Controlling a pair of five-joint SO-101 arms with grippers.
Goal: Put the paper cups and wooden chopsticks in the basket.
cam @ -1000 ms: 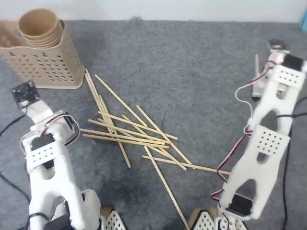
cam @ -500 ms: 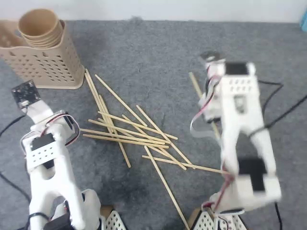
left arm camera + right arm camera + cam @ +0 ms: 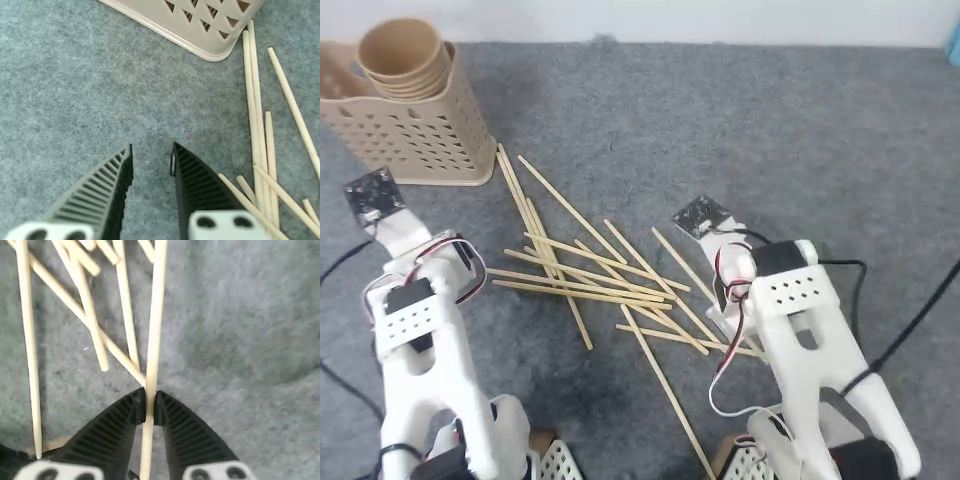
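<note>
A beige basket (image 3: 420,140) stands at the back left with a stack of paper cups (image 3: 405,55) inside. Several wooden chopsticks (image 3: 590,275) lie crossed in a pile mid-table. My right gripper (image 3: 702,222) hangs over the pile's right edge. In the right wrist view this gripper (image 3: 150,401) is shut on one chopstick (image 3: 156,315), which runs out ahead across the others. The held chopstick (image 3: 675,255) slants down to the right beneath the arm. My left gripper (image 3: 152,147) is open with nothing between its fingers, over bare carpet near the basket's corner (image 3: 210,45).
Grey carpet covers the table. Two chopsticks (image 3: 252,100) lie side by side just off the basket's corner. Both arm bases sit at the front edge. Open carpet stretches across the back and right side.
My right arm has swung from the far right to the middle, carrying a chopstick down to the pile's right edge. The left arm has stayed still.
</note>
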